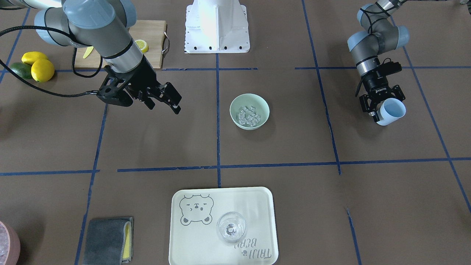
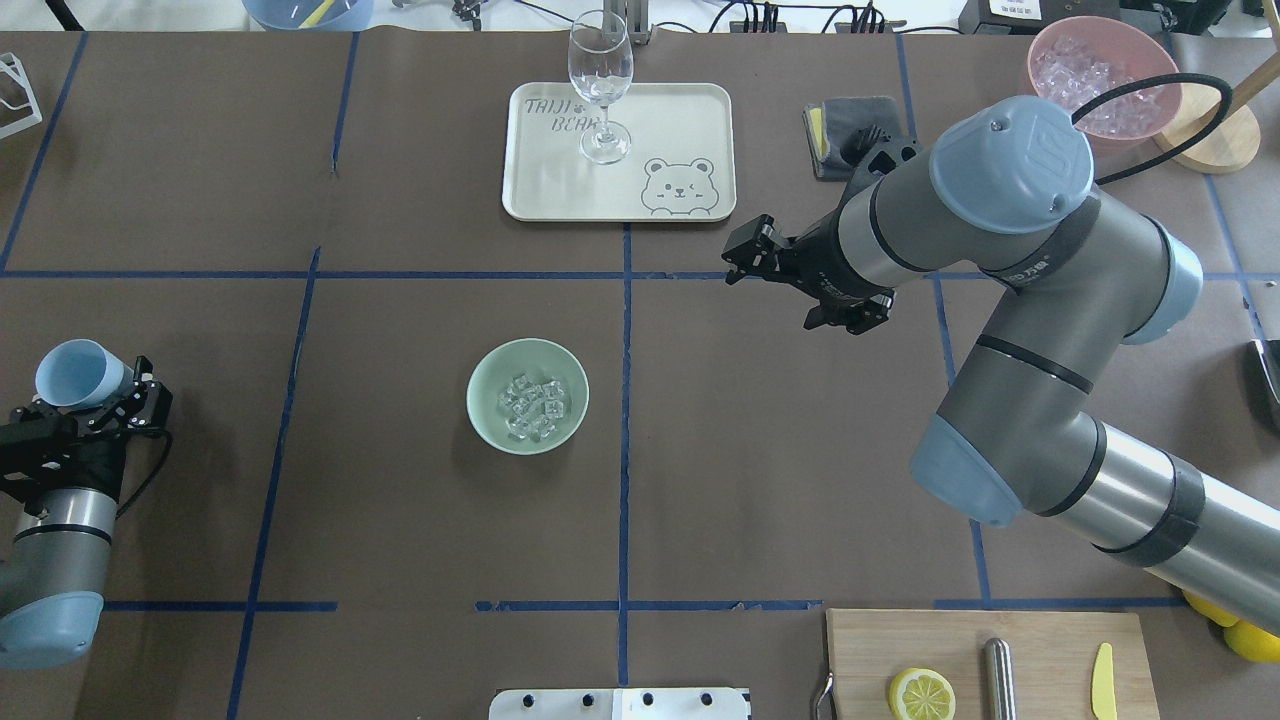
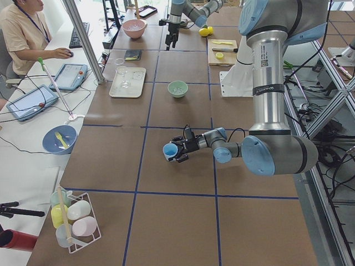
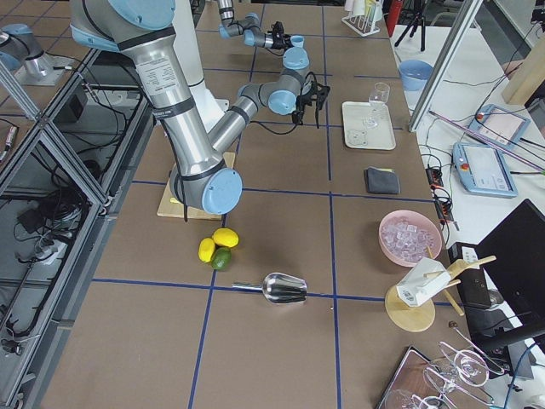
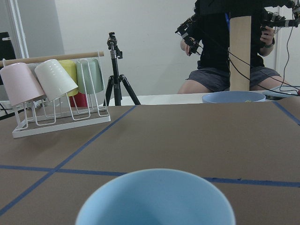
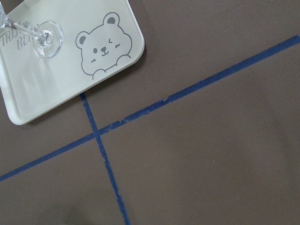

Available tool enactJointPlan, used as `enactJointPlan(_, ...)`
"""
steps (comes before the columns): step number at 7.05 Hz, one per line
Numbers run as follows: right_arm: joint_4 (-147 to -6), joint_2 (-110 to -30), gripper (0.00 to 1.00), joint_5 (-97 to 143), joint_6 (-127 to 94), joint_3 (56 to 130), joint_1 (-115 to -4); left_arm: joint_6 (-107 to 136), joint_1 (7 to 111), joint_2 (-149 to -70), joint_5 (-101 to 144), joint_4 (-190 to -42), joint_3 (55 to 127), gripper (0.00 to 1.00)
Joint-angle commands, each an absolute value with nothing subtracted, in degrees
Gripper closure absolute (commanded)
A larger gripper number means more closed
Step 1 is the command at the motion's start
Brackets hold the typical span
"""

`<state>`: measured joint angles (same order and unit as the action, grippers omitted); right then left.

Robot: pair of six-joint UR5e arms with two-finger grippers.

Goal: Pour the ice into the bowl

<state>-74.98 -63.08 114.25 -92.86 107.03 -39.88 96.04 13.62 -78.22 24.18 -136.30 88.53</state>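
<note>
The pale mint-green bowl (image 1: pixel 258 99) stands upright near the table's middle, and it also shows in the overhead view (image 2: pixel 488 372). The ice (image 1: pixel 248 115), several small clear cubes, lies inside it (image 2: pixel 532 405). My left gripper (image 1: pixel 384 108) is wide open around a light blue cup (image 1: pixel 393 112), held tilted on its side above the table, far to the bowl's side. The cup's inside shows no ice in the overhead view (image 2: pixel 78 372); its rim fills the bottom of the left wrist view (image 5: pixel 154 199). My right gripper (image 1: pixel 164 107) is open and empty, raised on the bowl's other side.
A cream tray (image 1: pixel 191 243) with a clear wine glass (image 1: pixel 231 228) lies beyond the bowl. A grey cloth (image 1: pixel 106 239) and a pink tub (image 2: pixel 1100 70) of whitish ice are at the far right. A cutting board (image 2: pixel 1040 640) and lemons (image 1: pixel 40 66) sit near my right arm's base.
</note>
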Motion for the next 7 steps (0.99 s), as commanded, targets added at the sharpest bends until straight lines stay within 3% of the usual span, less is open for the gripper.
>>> enactJointPlan(1, -75.15, -63.11, 0.00, 114.34, -92.90, 107.58, -39.90, 91.59, 13.54, -74.98, 24.26, -143.42, 88.77, 0.00)
enactJointPlan(7, -75.41, -63.10, 0.00, 114.61, -92.90, 108.19, -40.08, 89.83, 7.57, -74.80, 26.19, -144.32, 91.57, 0.00)
